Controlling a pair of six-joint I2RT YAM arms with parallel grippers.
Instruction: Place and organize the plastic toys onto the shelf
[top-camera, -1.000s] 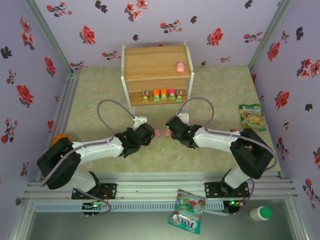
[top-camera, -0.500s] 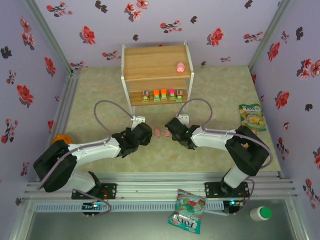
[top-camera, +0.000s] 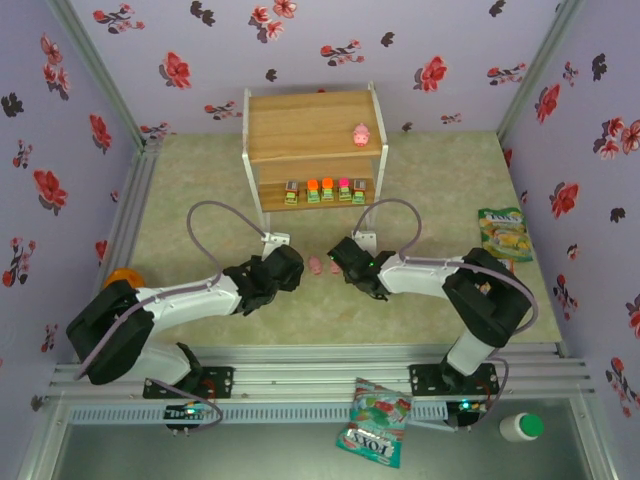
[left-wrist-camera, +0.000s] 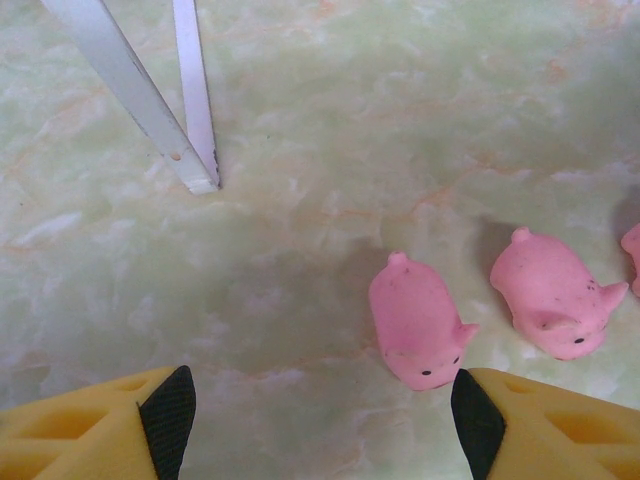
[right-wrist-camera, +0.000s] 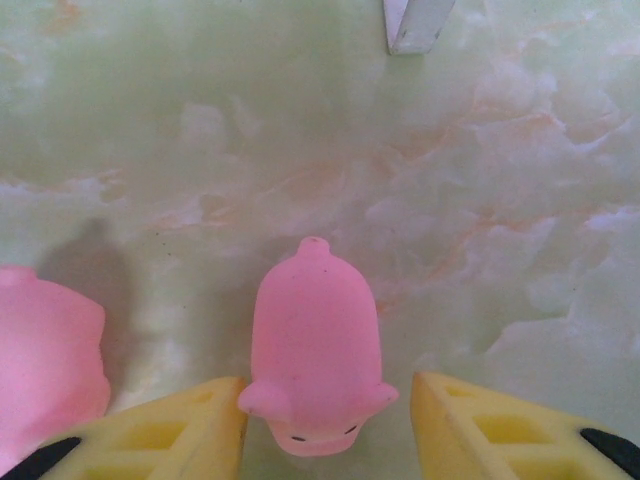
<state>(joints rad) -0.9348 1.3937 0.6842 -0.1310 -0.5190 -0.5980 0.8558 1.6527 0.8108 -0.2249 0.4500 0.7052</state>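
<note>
While a pig (right-wrist-camera: 315, 320) is straddled, unclamped, by the right gripper (right-wrist-camera: 325, 390), the left gripper (left-wrist-camera: 320, 385) is held wide, empty.

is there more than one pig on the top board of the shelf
No, the shelf carries a single pink pig on its top board, near the right edge.

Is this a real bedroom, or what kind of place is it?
Probably a small robot practice booth, not a real room. Flowery wall panels box in a marbled tabletop, two robot arms are bolted to a metal rail, and a little shelf holds tiny toys.
</note>
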